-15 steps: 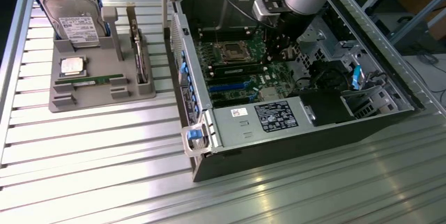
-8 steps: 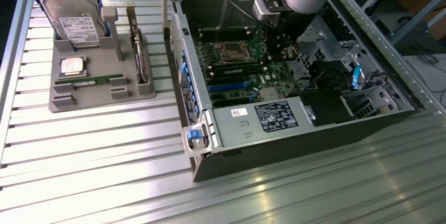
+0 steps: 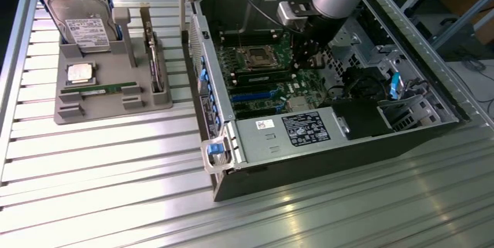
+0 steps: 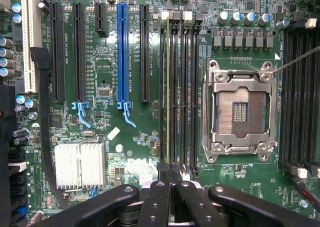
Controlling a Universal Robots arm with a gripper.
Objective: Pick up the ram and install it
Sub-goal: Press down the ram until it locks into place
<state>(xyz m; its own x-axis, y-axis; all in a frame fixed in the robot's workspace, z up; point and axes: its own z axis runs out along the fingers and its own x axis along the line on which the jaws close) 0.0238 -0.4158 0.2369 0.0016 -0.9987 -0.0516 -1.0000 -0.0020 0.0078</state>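
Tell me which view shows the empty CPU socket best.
The wrist view: the CPU socket lies face-on, its metal frame and contact field plain. The exterior view shows it small and oblique on the motherboard beside the arm.

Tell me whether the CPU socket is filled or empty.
Empty. In the wrist view the CPU socket shows bare contacts inside its metal frame, no chip seated. A CPU sits on the gray holder.

The desk [image 3: 115, 173] was a ribbed, slatted metal surface. An open computer case [image 3: 324, 144] lay on its side directly on it, motherboard facing up. Beside the case, toward the exterior view's left, a grey parts holder [image 3: 108, 106] also rested on the desk, just apart from the case.
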